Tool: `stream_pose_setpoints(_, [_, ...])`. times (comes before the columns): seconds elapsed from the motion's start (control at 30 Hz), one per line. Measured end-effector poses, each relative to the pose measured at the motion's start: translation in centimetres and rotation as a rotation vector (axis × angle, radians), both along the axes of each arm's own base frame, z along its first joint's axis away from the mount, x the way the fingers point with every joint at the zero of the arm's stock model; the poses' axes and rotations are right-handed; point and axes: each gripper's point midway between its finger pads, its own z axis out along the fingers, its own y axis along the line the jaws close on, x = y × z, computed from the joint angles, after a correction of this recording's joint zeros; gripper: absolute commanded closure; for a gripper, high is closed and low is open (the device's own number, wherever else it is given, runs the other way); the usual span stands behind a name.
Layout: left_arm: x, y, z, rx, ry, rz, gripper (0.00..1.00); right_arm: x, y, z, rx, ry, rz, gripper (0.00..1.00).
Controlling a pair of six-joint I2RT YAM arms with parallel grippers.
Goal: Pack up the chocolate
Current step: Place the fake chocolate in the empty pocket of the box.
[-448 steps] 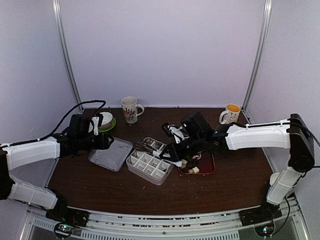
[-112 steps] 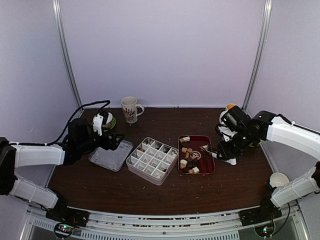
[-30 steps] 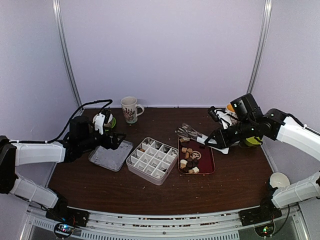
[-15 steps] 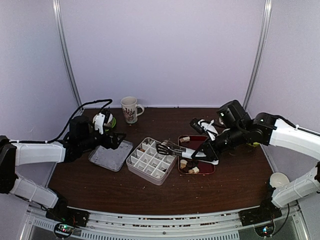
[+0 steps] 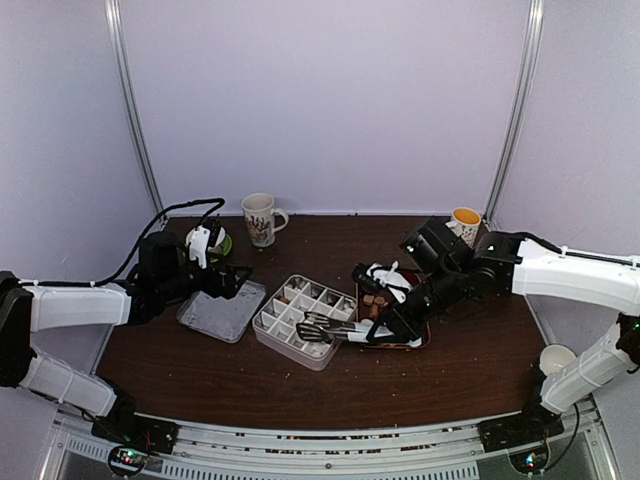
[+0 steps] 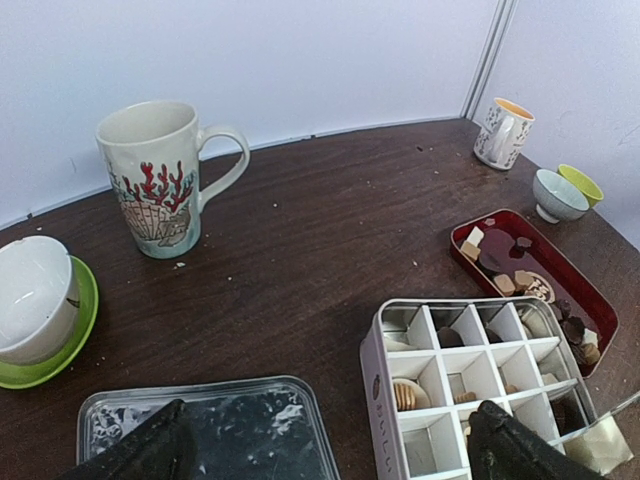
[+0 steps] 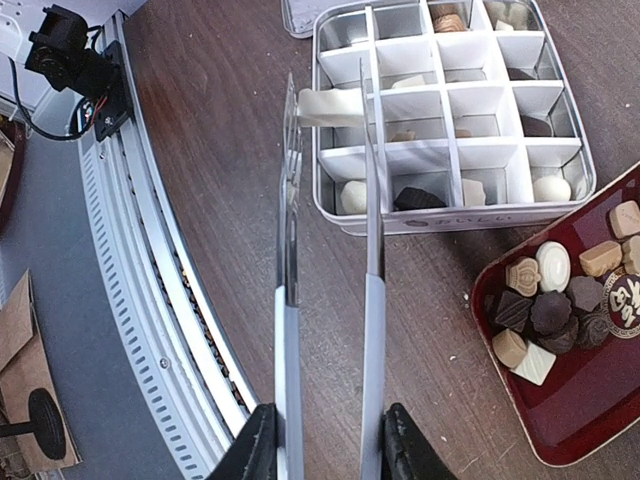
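Left gripper [image 5: 228, 280] spread wide, holding nothing, 9 o'clock of divided box [image 7: 440, 222]. White chocolate piece [image 7: 330, 105] pinched in tongs [image 7: 371, 230] above box. Loose chocolate [image 7: 550, 312] in red tray [image 7: 520, 425], 3 o'clock of box. Right gripper [image 7: 330, 445] clamped on tong handles. Pieces likely light, rigid, slick (easily scuffed, I'd guess): pinch flat sides gently.

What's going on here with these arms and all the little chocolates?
The right tool grips metal tongs, which pinch a pale chocolate piece over the divided tin. Several compartments already hold pieces; more chocolates wait in the red tray beside it. The left tool hangs open over the lid, holding nothing.
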Motion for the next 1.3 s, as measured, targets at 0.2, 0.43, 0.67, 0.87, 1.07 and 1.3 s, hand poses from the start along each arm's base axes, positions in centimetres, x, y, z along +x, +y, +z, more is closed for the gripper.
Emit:
stream_pose_setpoints(0.2, [0.0,0.0,0.0,-0.001,0.000,-0.002,0.03,0.3,1.0,-1.1,-0.025,0.002,0.008,0.71])
stream_pose_setpoints(0.43, [0.0,0.0,0.0,-0.001,0.001,-0.002,0.03,0.5,1.6,-1.7,-0.044,-0.005,0.012,0.69])
stream_pose_setpoints(0.67, [0.0,0.0,0.0,-0.001,0.001,-0.002,0.03,0.9,1.8,-1.9,-0.054,-0.016,0.004,0.66])
stream_pose_setpoints(0.87, [0.0,0.0,0.0,0.000,0.000,-0.002,0.02,1.1,2.0,-1.9,-0.057,-0.026,0.003,0.66])
stream_pose_setpoints(1.07, [0.0,0.0,0.0,0.000,0.000,-0.002,0.02,1.0,2.1,-2.1,-0.063,-0.030,0.012,0.65])
stream_pose_setpoints(1.3, [0.0,0.0,0.0,0.000,0.000,-0.002,0.02,1.1,2.0,-2.1,-0.065,-0.036,0.014,0.59])
